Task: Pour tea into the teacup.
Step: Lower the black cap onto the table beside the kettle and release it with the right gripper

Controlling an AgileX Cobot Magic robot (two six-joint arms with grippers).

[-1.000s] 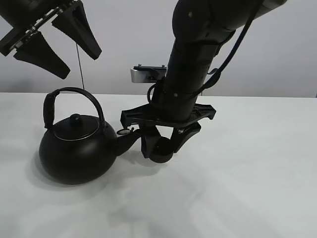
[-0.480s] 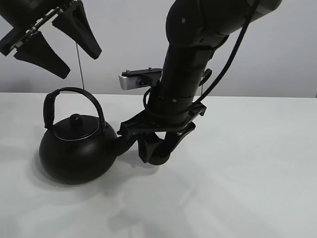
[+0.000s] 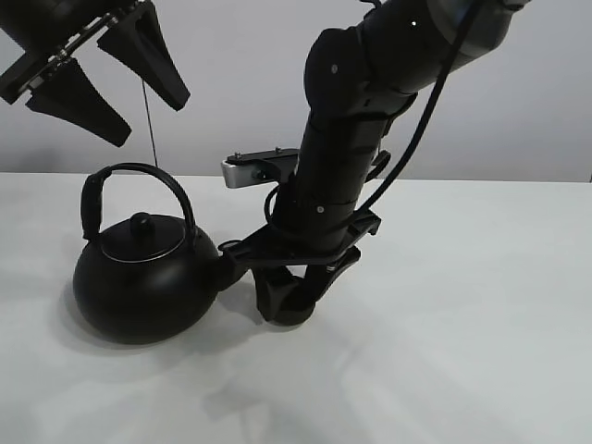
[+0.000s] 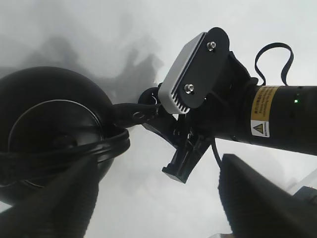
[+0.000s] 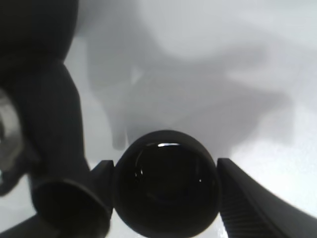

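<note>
While the kettle [image 3: 139, 287] sits upright on the white table [image 3: 462, 324] with its lid [image 3: 141, 236] on, no pouring is under way, so I judge that the task is in its setting-up stage. The right gripper [image 3: 289, 296] reaches down just beside the kettle's spout [image 3: 233, 266], its fingers pressed in on the teacup [image 5: 166, 196]. The right wrist view shows the small black bowl clamped between the two fingers, mouth up. The cup is low, close to the spout's tip and a little below it. Whether its base rests on the table or hangs just off it I cannot say, since black cup, black fingers and shadow run together in the high view.

The left gripper [image 3: 148, 120] hovers high above the kettle's arched handle [image 3: 139, 171], well clear of it, fingers spread wide and holding nothing. Its wrist view looks down on the lid, the handle and the other arm beside the spout.

What appears done: the cup is grasped and brought to the spout side of the kettle. What is left, by my reading, is nearly everything that counts. The left arm has to come down and take the handle, then lift and tip the kettle so the spout runs over the cup's mouth. The cup is small and the spout short, so lining them up will need care.
</note>
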